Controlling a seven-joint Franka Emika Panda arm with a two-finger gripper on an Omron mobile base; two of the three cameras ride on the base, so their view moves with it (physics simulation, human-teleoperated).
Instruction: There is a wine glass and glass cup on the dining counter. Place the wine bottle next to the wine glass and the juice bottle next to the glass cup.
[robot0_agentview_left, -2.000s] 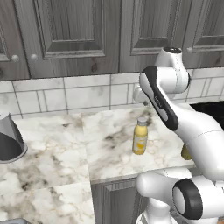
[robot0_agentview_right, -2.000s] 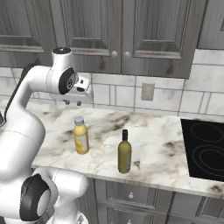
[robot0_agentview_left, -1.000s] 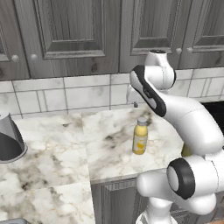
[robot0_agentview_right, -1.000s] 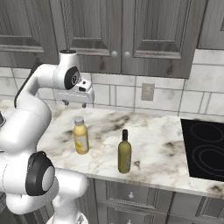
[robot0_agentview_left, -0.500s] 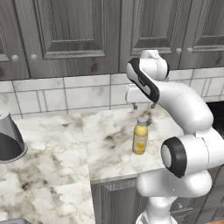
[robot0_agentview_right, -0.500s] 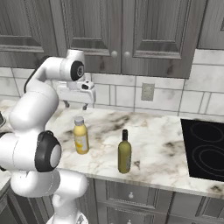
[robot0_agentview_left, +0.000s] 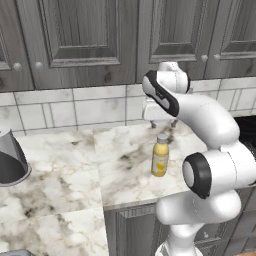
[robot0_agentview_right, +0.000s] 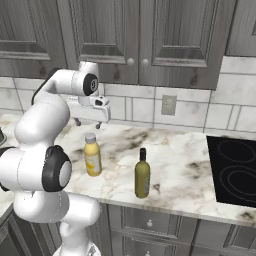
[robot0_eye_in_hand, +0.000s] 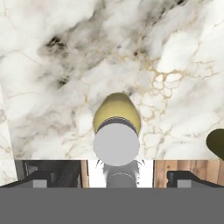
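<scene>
We have the jaws (robot0_agentview_right: 85, 123) released and hovering over the juice bottle (robot0_agentview_right: 92, 155), which stands upright near the counter's (robot0_agentview_right: 175, 170) front edge, long axis vertical, directly below the jaws, with the wine bottle (robot0_agentview_right: 142, 173) apart beside it.

Even, soft rendered light, moderately bright, with no glare; faint shadows fall beside the juice bottle (robot0_agentview_left: 160, 156) and wine bottle (robot0_agentview_right: 142, 173) on the marble counter (robot0_agentview_right: 185, 165); all views sharp, textures slightly grainy
</scene>
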